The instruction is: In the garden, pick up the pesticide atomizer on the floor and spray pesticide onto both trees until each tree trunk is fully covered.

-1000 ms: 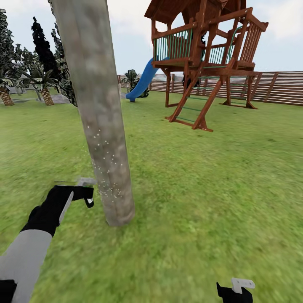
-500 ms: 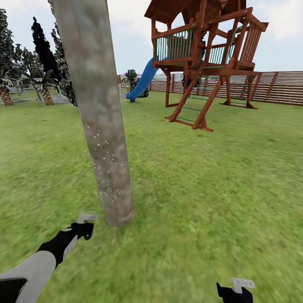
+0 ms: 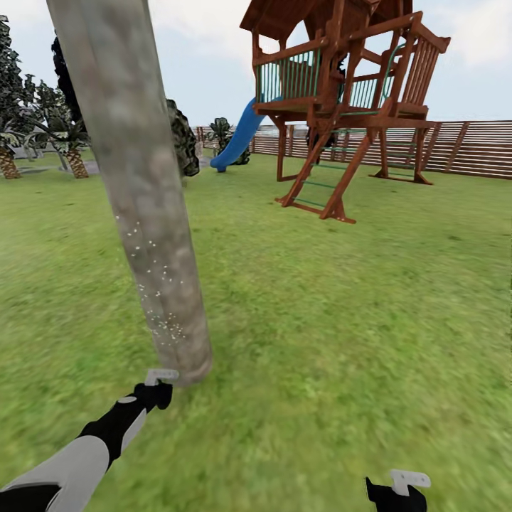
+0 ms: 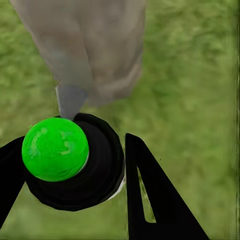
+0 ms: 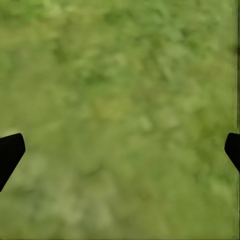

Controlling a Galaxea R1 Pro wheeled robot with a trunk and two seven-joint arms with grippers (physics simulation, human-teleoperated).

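The right gripper [image 3: 395, 491] sits at the lower edge of the head view, low over the grass floor [image 3: 341, 341]. In the right wrist view its two black fingers [image 5: 10, 152] stand far apart at the frame edges with bare grass between them: the fingers are spread wide and hold nothing.

The left gripper [image 3: 158, 387] extends forward on the left arm [image 3: 78, 459], close to the base of the tree trunk [image 3: 139, 192]. In the left wrist view its black fingers [image 4: 155, 200] clamp the pesticide atomizer [image 4: 75, 160], a dark round bottle with a bright green spot [image 4: 55, 148]. The pale grey spray head [image 4: 70, 100] points at the trunk foot and lies just beside it. In the head view the left gripper's pale bracket shows at the trunk base.

The trunk is thick, grey-brown and mottled, leaning slightly. Small white specks dot its lower part.

Farther back stands a wooden play tower [image 3: 341, 107] with a blue slide [image 3: 240, 139]. Behind it runs the brown slat fence [image 3: 462, 146]. Palms [image 3: 71, 153] and dark cone trees [image 3: 14, 78] stand at far left.
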